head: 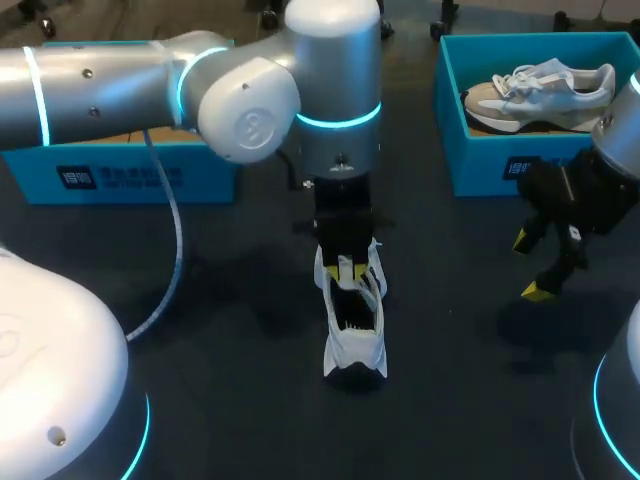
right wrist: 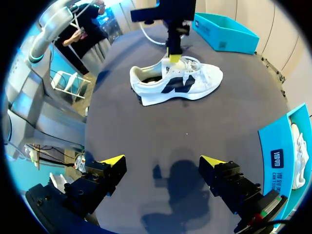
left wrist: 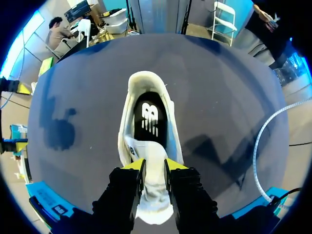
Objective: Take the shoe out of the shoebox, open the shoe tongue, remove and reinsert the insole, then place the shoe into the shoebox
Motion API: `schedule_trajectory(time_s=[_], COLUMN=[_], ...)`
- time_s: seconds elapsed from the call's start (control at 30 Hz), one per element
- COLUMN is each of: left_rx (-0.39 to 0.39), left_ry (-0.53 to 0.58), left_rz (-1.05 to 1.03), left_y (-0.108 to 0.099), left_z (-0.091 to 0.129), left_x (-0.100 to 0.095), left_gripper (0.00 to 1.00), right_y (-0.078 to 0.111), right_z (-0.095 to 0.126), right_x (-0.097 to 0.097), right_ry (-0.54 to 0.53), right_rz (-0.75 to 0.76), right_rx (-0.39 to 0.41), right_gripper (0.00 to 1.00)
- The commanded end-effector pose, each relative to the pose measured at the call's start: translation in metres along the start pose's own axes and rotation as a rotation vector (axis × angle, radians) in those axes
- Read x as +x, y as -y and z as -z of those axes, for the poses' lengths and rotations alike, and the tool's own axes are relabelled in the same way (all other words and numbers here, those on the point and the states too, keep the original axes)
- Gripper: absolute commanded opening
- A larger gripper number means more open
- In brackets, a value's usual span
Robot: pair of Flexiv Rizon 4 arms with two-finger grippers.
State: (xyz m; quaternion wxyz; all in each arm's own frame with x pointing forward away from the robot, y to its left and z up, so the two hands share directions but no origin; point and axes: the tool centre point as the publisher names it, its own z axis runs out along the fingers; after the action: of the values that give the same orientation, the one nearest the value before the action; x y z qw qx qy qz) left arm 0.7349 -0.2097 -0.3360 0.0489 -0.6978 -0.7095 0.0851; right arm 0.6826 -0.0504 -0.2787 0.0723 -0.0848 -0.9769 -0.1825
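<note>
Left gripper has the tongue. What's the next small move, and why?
Probably pull the tongue slightly up and toward the toe: the left gripper is shut on it, the insole lies inside the shoe, and the right gripper hangs open, well apart.

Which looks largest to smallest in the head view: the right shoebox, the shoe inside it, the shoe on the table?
1. Right shoebox.
2. Shoe inside it and shoe on the table: alike, unranked; the left gripper hides part of the latter.

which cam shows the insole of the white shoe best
Left wrist view: it looks straight into the shoe, black insole plain. Head view shows only a dark opening; right wrist view shows the shoe side-on, insole hidden.
</note>
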Motion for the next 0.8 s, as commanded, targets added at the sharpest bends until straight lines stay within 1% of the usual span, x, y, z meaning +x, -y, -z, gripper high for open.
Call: schedule_trajectory(time_s=[0.03, 0.1, 0.2, 0.3, 0.33, 0.47, 0.5, 0.57, 0.6, 0.7, 0.8], left_rx=[-0.002, -0.016, -0.036, -0.042, -0.042, -0.013, -0.016, -0.015, -0.02, -0.044, -0.062], left_ry=[-0.003, 0.005, 0.035, 0.041, 0.041, 0.004, -0.007, -0.011, -0.007, 0.029, 0.048], left_rz=[-0.006, -0.011, -0.014, -0.019, -0.02, -0.014, -0.008, -0.008, -0.01, -0.01, -0.005], left_y=[0.004, 0.006, 0.007, 0.009, 0.009, 0.009, 0.01, 0.012, 0.014, 0.019, 0.025], left_z=[-0.009, -0.003, 0.013, 0.018, 0.017, -0.006, -0.011, -0.014, -0.01, 0.01, 0.029], left_x=[-0.001, 0.0, 0.002, 0.003, 0.002, -0.002, -0.003, -0.002, 0.0, 0.005, 0.009], left_gripper=[0.24, 0.24, 0.24, 0.24, 0.24, 0.24, 0.24, 0.24, 0.24, 0.23, 0.24], right_y=[0.0, 0.0, 0.0, 0.0, 0.0, 0.0, 0.0, 0.0, 0.0, 0.0, 0.0], right_z=[0.0, 0.0, 0.0, 0.0, 0.0, 0.0, 0.0, 0.0, 0.0, 0.0, 0.0], right_x=[0.0, 0.0, 0.0, 0.0, 0.0, 0.0, 0.0, 0.0, 0.0, 0.0, 0.0], right_ry=[0.001, 0.001, 0.001, 0.001, 0.001, 0.001, 0.001, 0.001, 0.001, 0.001, 0.001], right_rz=[0.0, 0.0, 0.0, 0.0, 0.0, 0.0, 0.0, 0.0, 0.0, 0.0, 0.0], right_rx=[0.001, 0.001, 0.001, 0.001, 0.001, 0.001, 0.001, 0.001, 0.001, 0.001, 0.001], right_gripper=[1.0, 1.0, 1.0, 1.0, 1.0, 1.0, 1.0, 1.0, 1.0, 1.0, 1.0])
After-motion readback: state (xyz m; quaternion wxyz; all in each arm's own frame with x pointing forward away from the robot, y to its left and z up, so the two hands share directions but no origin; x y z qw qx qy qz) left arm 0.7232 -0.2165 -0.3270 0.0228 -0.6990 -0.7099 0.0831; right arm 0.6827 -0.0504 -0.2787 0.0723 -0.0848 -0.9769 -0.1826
